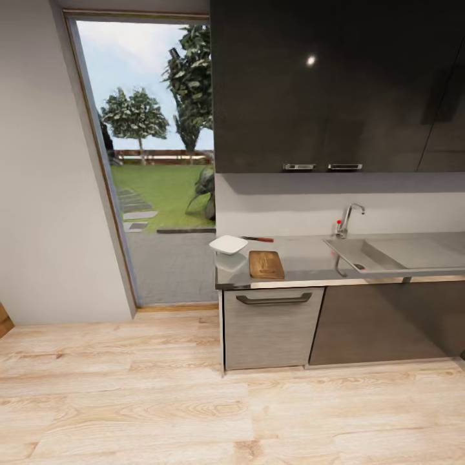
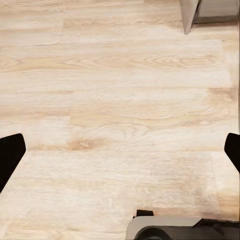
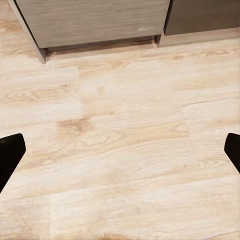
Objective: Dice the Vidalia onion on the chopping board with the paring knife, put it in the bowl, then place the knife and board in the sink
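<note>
Head view: a kitchen seen from across the wooden floor [image 1: 129, 394], the robot standing well short of the countertop [image 1: 303, 266].
Landmark: the sink [image 1: 400, 253], sunk into the countertop below its chrome tap [image 1: 345, 221].
Chopping board: the chopping board [image 1: 266, 264] lies flat on the countertop, well to the window side of the sink and above the drawer [image 1: 272, 326].
Bowl: the bowl [image 1: 228, 244] sits just beyond the board, farther again from the sink, at the countertop's end by the window [image 1: 152, 135].
Knife: the paring knife [image 1: 258, 239] lies by the back wall, between bowl and sink, apart from the board.
Onion: cannot be made out in the sink from this range.
Left gripper: the left gripper [image 2: 120, 152] has its dark fingertips [image 2: 10, 155] spread wide at the frame edges, nothing between them, bare floor beneath and a cabinet corner [image 2: 192, 15] beyond.
Right gripper: the right gripper [image 3: 120, 152] is likewise spread wide and empty, over floor just before the cabinet fronts [image 3: 95, 20].
Step in hand: by the look of it, the approach; nothing on the countertop appears touched.
Next move: likely calls for driving up to the sink, close enough to look into the basin, and raising an arm over its rim to reach for the onion.
</note>
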Motion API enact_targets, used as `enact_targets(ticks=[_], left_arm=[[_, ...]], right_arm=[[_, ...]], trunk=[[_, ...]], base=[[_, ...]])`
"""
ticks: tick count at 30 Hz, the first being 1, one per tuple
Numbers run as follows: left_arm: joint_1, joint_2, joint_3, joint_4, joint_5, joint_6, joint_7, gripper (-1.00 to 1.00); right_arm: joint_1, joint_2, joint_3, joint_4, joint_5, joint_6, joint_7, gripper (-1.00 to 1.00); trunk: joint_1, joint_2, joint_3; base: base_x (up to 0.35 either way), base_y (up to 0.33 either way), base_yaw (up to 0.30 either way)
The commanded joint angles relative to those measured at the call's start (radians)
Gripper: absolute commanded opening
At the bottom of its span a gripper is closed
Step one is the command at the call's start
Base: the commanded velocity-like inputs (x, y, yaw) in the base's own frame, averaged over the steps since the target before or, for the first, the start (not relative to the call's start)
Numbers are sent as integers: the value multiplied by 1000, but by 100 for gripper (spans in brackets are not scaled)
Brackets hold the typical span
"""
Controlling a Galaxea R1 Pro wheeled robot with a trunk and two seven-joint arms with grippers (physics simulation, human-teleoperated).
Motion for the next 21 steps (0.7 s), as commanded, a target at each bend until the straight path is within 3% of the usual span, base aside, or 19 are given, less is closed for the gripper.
enact_targets(ticks=[1,6,9,21], left_arm=[[15,-2,-1,-45,1,-1,1,100],[25,-7,-1,-73,2,4,1,100],[26,-29,0,-44,3,6,0,100],[25,-37,3,51,3,3,-4,100]], right_arm=[[0,1,-3,0,1,-3,0,100],[0,2,-3,-1,1,-3,0,100],[0,2,-3,-1,1,-4,2,100],[0,5,-2,-7,0,-10,0,100]], trunk=[[0,0,0],[0,0,0],[0,0,0],[0,0,0]], base=[[0,0,0],[0,0,0],[0,0,0],[0,0,0]])
